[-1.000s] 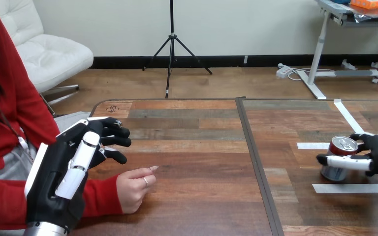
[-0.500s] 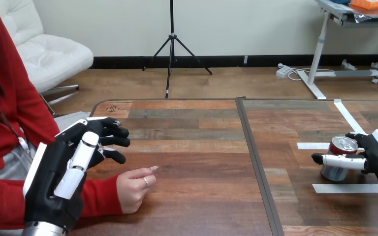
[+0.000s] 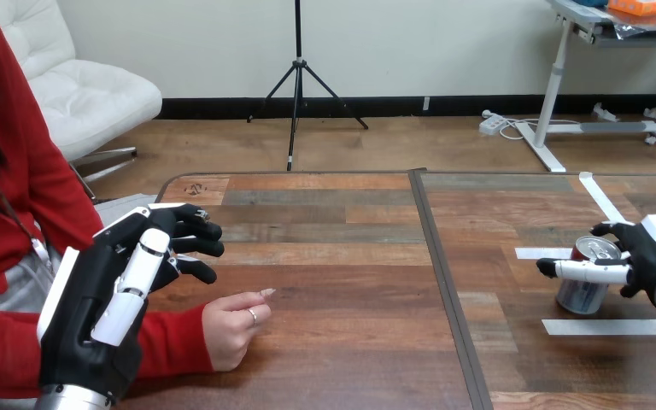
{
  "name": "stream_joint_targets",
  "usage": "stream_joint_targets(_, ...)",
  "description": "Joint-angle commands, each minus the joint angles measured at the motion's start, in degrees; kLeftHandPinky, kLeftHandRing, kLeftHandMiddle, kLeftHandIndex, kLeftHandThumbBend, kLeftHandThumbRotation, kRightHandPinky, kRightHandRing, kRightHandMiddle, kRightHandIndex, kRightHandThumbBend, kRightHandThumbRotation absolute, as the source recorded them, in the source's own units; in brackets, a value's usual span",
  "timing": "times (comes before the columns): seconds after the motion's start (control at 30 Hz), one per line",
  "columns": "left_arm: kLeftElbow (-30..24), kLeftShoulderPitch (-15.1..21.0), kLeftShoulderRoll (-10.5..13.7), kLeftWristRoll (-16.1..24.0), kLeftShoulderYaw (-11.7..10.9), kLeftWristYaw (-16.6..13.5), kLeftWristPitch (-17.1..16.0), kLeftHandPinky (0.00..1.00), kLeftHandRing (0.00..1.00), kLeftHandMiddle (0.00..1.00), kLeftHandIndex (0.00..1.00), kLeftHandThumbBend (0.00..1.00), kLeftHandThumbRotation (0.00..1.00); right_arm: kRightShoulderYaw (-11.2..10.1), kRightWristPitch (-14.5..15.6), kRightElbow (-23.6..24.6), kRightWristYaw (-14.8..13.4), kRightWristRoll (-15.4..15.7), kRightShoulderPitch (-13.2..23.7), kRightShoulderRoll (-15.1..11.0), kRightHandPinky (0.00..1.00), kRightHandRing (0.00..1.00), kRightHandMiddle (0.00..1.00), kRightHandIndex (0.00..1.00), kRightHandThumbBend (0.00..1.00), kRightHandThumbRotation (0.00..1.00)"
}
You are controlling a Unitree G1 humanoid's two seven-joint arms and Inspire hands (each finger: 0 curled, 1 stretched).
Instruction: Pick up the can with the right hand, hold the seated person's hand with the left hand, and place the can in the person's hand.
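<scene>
So the right hand [image 3: 653,256] is moving into place round the can [image 3: 576,295] at 3 o'clock to lift it, and the left hand [image 3: 102,299] hovers loosely spread at 8 o'clock, ready for the person's hand [image 3: 231,329].

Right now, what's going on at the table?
The right hand has its fingers spread open round the can, which stands on the table at the right. The left hand hovers open beside the person's hand, which rests on the table, apart from it. Nothing is handed over yet.
</scene>
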State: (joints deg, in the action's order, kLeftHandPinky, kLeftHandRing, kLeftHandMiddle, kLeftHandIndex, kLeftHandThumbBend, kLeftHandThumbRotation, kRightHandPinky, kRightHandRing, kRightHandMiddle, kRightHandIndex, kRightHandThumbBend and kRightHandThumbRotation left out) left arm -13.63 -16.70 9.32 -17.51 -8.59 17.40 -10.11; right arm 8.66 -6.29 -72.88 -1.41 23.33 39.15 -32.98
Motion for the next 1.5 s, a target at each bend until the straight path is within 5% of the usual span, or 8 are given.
stream_joint_targets(0.0, -2.03, 3.47, 0.84, 0.15, -0.79, -0.05, -1.01, 0.44, 0.57, 0.57, 0.55, 0.34, 0.65, -0.12, -2.38, 0.29, -1.51, -0.53, 5.3, 1.42, 0.59, 0.73, 0.79, 0.83, 1.0, 0.44)
stream_joint_targets(0.37, -2.31, 3.4, 1.09, 0.23, -1.06, 0.05, -0.74, 0.44, 0.56, 0.57, 0.54, 0.35, 0.63, 0.04, -4.17, 0.04, -3.05, -0.26, 5.35, 1.84, 0.66, 0.75, 0.78, 0.78, 0.83, 0.21)
stream_joint_targets(0.63, -2.83, 3.29, 1.46, -0.47, -1.39, 0.0, 0.47, 0.45, 0.56, 0.57, 0.54, 0.38, 0.64, 0.06, -5.83, 0.0, -5.28, 0.03, 5.09, 1.96, 0.59, 0.67, 0.71, 0.73, 0.71, 0.04)
stream_joint_targets(1.07, -2.57, 3.75, 1.77, -0.57, -1.95, 0.01, 0.39, 0.45, 0.55, 0.57, 0.54, 0.39, 0.64, -0.68, -5.36, -0.18, -5.99, -0.84, 5.5, 2.17, 0.53, 0.57, 0.61, 0.63, 0.63, 0.0)
stream_joint_targets(1.47, -1.99, 4.53, 1.88, -1.2, -2.37, 0.17, 0.5, 0.45, 0.55, 0.56, 0.53, 0.35, 0.64, -0.08, -4.81, -0.24, -5.15, -0.26, 5.99, 1.56, 0.46, 0.51, 0.54, 0.54, 0.68, 0.0)
